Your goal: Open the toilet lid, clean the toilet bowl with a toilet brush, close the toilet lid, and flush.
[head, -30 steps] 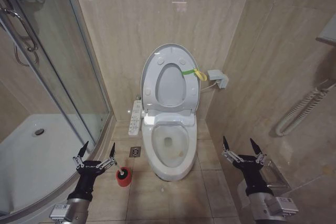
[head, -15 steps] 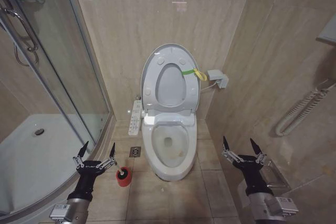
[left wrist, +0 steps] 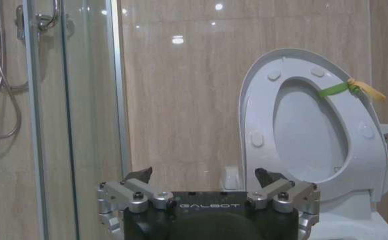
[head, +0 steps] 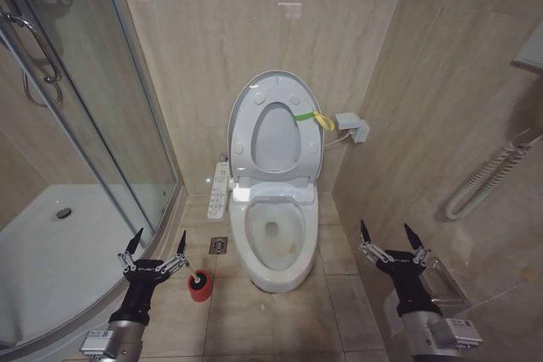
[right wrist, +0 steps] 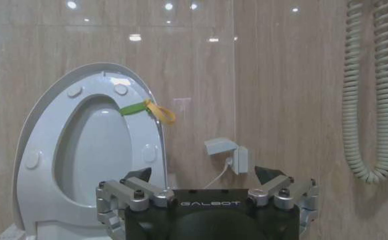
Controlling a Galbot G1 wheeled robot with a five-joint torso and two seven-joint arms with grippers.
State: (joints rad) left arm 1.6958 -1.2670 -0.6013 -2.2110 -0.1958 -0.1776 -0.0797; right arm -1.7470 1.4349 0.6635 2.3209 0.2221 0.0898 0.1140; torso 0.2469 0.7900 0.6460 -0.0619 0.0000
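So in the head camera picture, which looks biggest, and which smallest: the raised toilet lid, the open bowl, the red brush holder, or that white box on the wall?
1. Toilet lid, raised against the wall.
2. Toilet bowl, somewhat smaller.
3. White wall box and red brush holder: too alike to rank.

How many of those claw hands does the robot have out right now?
2. The left gripper hangs open above the floor near the red brush holder; the right gripper hangs open on the other side of the toilet bowl.
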